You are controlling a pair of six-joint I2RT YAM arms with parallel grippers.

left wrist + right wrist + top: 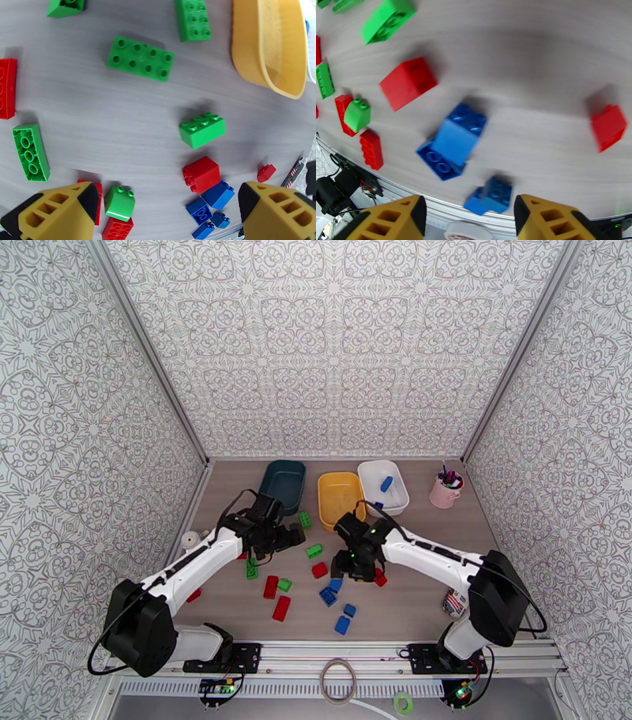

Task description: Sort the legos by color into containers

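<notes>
Grey wood-grain table (pixel 411 603) carries the whole job. The three tubs sit side by side along its far edge at the upper middle of the overhead view: the teal tub (pixel 283 483), the yellow tub (pixel 338 496) and the white tub (pixel 382 486). The white tub has a blue brick (pixel 386 484) in it, so I take it that blue belongs there.

The legos (pixel 316 579) lie scattered across the middle of the table, between the two arms. The left gripper (pixel 291 537) hangs above the green and red ones with its yellow fingers (pixel 59 213) set wide and nothing between them. A green block (pixel 202 129) lies just right of centre in its wrist view.

The right gripper (pixel 359 565) is likewise spread wide and empty. In its wrist view, slightly blurred, a blue pair (pixel 452 144) lies at centre frame, one brick resting partly over the other. A smaller blue piece (pixel 489 195) sits nearer the fingers (pixel 549 219).

The step looks to me like a blue pick for the right arm. To do it well, I'd have it choose one brick only and centre the jaws over that. It should close across flat sides rather than corners, and mind the overlapped neighbour, which could drag along. After that, it needs to lift high enough to clear the white rim.
</notes>
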